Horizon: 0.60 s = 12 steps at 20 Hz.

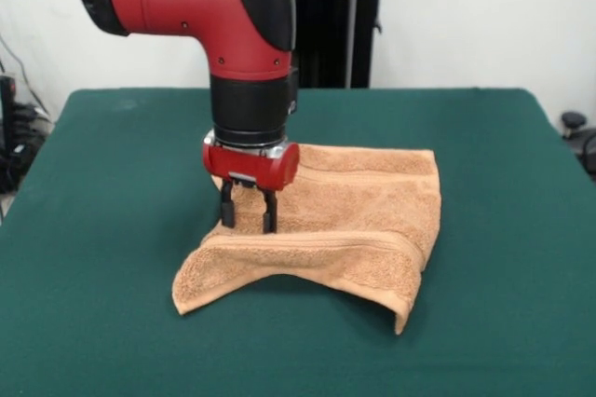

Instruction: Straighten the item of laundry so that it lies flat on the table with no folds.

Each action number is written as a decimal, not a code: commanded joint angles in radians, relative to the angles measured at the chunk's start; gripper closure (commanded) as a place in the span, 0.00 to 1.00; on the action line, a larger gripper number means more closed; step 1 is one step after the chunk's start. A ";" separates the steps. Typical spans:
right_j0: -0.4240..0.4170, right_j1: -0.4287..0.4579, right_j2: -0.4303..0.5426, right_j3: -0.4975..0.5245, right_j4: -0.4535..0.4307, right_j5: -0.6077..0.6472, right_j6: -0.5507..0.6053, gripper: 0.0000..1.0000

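The item of laundry (358,211), an orange-tan terry towel, lies folded in the middle of the dark green table (102,229). Its near part is doubled over along a ridge with a woven band (326,240). That flap's front edge arches a little above the felt, with shadow under it. My gripper (248,222) comes straight down over the towel's left end, just behind the ridge. Its two black fingers (226,214) stand apart, tips at the cloth's surface, and nothing shows pinched between them. The gripper looks open.
Green felt runs wide on every side of the towel. Cables and dark gear (14,136) sit beyond the table's left edge, and a small black object (574,123) lies off the right edge.
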 commanded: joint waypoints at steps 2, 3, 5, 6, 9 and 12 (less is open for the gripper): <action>0.030 0.002 0.003 -0.004 -0.071 0.069 -0.072 0.00; 0.034 0.002 0.000 -0.004 -0.075 0.062 -0.067 0.00; 0.044 0.019 -0.011 -0.007 -0.082 0.049 -0.051 0.00; 0.050 0.029 -0.016 -0.005 -0.087 0.041 -0.042 0.00; 0.075 0.048 -0.036 0.003 -0.090 0.020 -0.007 0.00; 0.128 0.097 -0.083 0.002 -0.078 -0.017 0.061 0.00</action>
